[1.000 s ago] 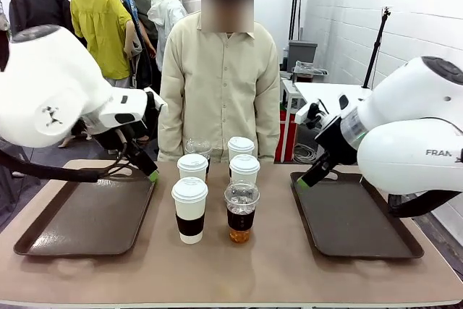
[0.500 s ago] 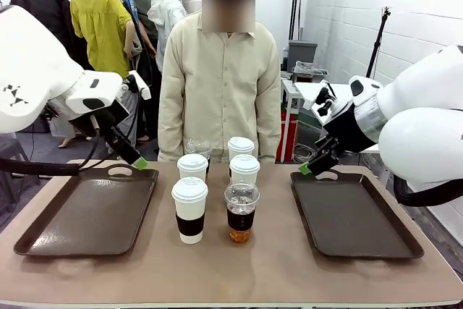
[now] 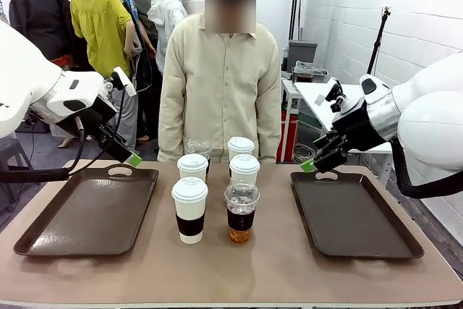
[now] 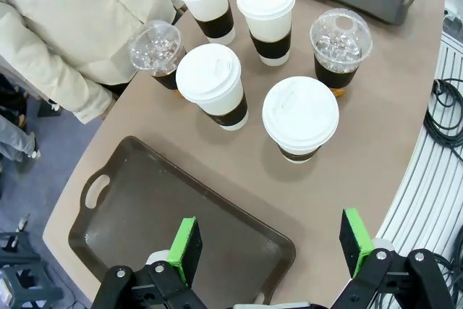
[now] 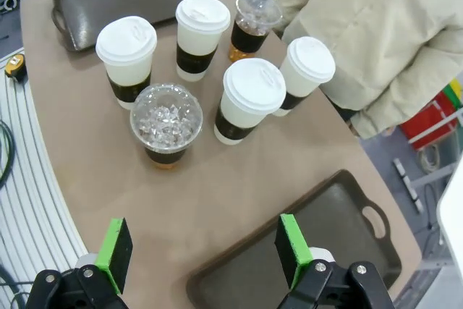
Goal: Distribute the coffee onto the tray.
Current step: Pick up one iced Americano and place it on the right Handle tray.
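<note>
Starting big: tan table (image 3: pixel 275 273), with a person (image 3: pixel 221 85) standing at 12 o'clock behind it. Then two dark trays, left tray (image 3: pixel 87 218) at 9 o'clock and right tray (image 3: pixel 354 218) at 3, both bare. Probably parked out at the sides to give each arm its own drop spot, at a guess.

Smack in the centre, between the trays and touching neither: all six cups, bunched close. Four paper cups (image 3: pixel 189 210) with white lids and brown sleeves, plus two clear cups (image 3: pixel 241 211) of dark drink. Front row: paper at 7 o'clock of the bunch, clear at 5. Second clear one tucked at 11, nearest the person. So nothing on a tray yet, by the look of it.

On to the left gripper (image 4: pixel 271 242): spread wide, nothing between the green pads (image 4: pixel 187 247), hanging above the 1 o'clock corner of the left tray. Same deal for the right gripper (image 5: pixel 205 247): splayed, empty, up over the 11 o'clock corner of the right tray. Guessing held high and wide to look down on the bunch and pick a first cup. Would watch that tight packing though, easy to bump a neighbour going in.
</note>
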You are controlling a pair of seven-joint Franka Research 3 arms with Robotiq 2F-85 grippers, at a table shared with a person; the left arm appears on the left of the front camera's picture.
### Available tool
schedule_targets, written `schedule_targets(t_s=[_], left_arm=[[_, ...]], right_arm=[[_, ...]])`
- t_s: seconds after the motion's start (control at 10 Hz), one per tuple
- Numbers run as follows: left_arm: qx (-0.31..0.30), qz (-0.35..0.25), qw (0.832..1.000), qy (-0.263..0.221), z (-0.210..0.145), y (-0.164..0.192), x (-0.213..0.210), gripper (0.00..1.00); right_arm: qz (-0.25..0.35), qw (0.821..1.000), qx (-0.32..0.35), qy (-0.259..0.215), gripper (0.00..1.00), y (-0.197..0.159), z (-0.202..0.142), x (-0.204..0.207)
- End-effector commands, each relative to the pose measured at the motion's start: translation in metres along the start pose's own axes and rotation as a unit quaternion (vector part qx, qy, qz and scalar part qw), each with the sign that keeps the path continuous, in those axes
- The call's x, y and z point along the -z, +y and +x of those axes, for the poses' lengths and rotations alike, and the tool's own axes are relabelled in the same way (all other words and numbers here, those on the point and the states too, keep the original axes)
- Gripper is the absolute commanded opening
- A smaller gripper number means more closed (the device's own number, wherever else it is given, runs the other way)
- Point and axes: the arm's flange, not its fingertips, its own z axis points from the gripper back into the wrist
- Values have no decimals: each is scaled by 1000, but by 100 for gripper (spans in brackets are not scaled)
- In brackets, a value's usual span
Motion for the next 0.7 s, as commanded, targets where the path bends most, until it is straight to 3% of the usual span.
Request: schedule_targets(t_s=[0.0, 0.1, 0.6], left_arm=[[2, -1, 1000, 3, 1, 0, -1, 100], [2, -1, 1000, 3, 1, 0, -1, 100], [2, -1, 1000, 3, 1, 0, -1, 100]], right_arm=[[15, 1000, 11, -8, 100, 30, -48, 9], [0, 1000, 0, 0, 100, 0, 0, 0], [0, 1000, 0, 0, 100, 0, 0, 0]])
